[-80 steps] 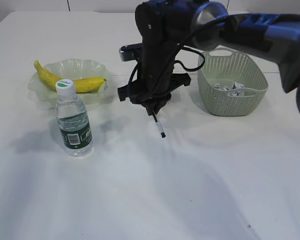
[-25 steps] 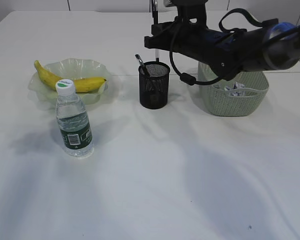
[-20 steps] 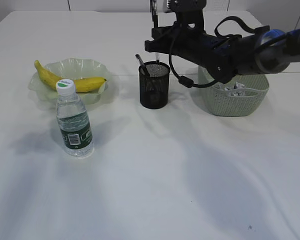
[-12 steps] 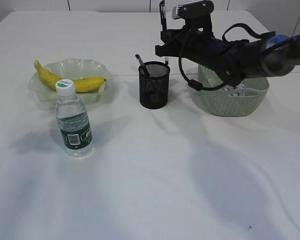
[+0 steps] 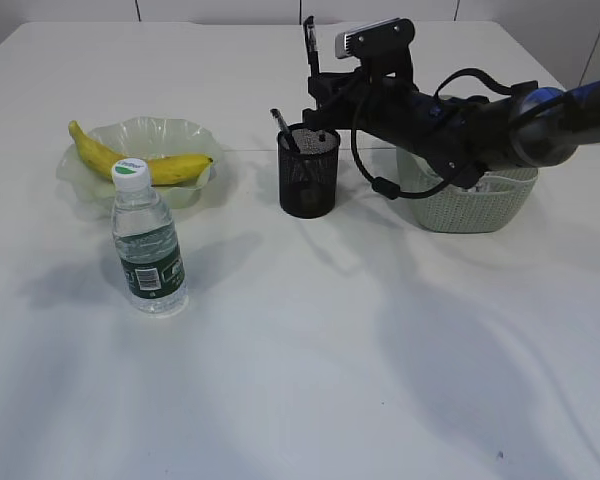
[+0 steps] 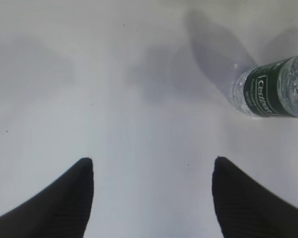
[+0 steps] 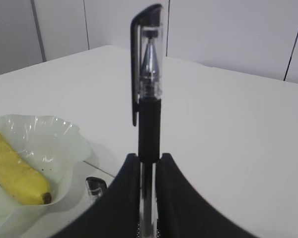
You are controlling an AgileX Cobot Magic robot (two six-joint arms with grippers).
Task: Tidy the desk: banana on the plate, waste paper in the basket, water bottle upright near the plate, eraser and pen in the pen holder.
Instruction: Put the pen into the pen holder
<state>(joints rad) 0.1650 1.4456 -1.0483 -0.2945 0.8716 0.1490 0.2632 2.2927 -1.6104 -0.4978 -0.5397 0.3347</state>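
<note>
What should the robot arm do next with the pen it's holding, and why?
Probably lower it a little more and let go. The right gripper is shut on the pen, held upright with its lower end at the mouth of the pen holder, where another pen already leans.

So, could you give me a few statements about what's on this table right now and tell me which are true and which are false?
1. The banana lies on the plate. True.
2. The water bottle is lying on its side. False: it stands upright, in front of the plate.
3. The right gripper is shut on a pen. True.
4. The pen holder is empty. False: another pen already sticks out of it.
5. The left gripper holds the bottle. False: its jaws are open over bare desk.
</note>
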